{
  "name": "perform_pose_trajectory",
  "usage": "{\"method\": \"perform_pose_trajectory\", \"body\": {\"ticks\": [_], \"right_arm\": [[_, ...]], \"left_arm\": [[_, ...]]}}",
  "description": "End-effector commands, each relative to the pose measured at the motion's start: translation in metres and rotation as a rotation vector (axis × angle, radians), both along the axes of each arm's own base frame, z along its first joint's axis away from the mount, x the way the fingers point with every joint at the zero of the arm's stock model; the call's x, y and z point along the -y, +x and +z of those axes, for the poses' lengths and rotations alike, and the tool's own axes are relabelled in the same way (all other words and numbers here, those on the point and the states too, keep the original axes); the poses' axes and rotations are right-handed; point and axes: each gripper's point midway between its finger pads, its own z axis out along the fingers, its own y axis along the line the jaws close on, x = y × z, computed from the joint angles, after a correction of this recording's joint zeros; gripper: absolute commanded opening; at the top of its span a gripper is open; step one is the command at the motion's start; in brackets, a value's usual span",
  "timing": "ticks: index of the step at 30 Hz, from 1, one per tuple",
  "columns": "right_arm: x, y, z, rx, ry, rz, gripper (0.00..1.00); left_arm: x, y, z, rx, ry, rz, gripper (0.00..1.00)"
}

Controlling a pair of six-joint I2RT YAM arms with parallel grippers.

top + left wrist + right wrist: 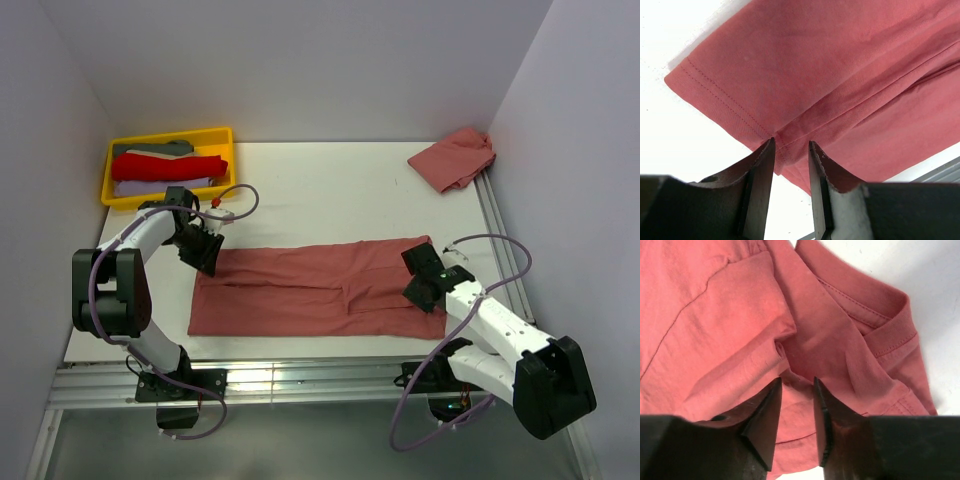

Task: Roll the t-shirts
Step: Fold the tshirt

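A dusty salmon-red cloth t-shirt [320, 285], folded lengthwise into a long band, is laid flat across the near middle of the white counter [320, 190], with its hem to the left and its collar to the right. At the far left corner of the band, a raised fold of the hem lies beneath the part-open fingers of the left claw [210, 255]; in the left wrist view the stitched hem is seen running up to the left claw [790, 150]. At the right end, puckered cloth beside the collar lies beneath the right claw [418, 283], whose fingers are likewise part open at the fabric in the right wrist view [796, 387].

A second, crumpled salmon-red t-shirt [455, 158] is heaped at the far right corner of the counter, well apart from the band. At the far left corner a yellow plastic tray [170, 133] is placed, in which a grey folded shirt [155, 149], a bright red folded shirt [170, 167] and a lavender folded shirt [165, 187] are stacked from far to near.
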Motion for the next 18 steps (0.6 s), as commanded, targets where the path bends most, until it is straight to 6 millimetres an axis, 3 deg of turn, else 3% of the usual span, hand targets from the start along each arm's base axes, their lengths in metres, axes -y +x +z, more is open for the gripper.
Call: {"method": "perform_pose_trajectory", "body": {"ticks": [1, 2, 6, 11, 18], "right_arm": [[0.003, 0.002, 0.002, 0.027, 0.001, -0.014, 0.34], [0.003, 0.002, 0.002, 0.024, 0.000, -0.014, 0.27], [0.002, 0.000, 0.002, 0.008, 0.002, -0.010, 0.14], [0.001, 0.003, 0.024, 0.054, 0.021, -0.008, 0.12], [0.005, -0.014, 0.045, 0.040, 0.027, 0.014, 0.12]], "left_arm": [[0.006, 0.001, 0.007, 0.022, -0.027, -0.019, 0.38], [0.006, 0.002, 0.008, 0.026, -0.027, -0.019, 0.38], [0.006, 0.001, 0.008, 0.029, -0.024, -0.021, 0.38], [0.005, 0.001, 0.009, 0.029, -0.022, -0.022, 0.38], [0.004, 0.000, 0.008, 0.028, -0.017, -0.030, 0.38]]}}
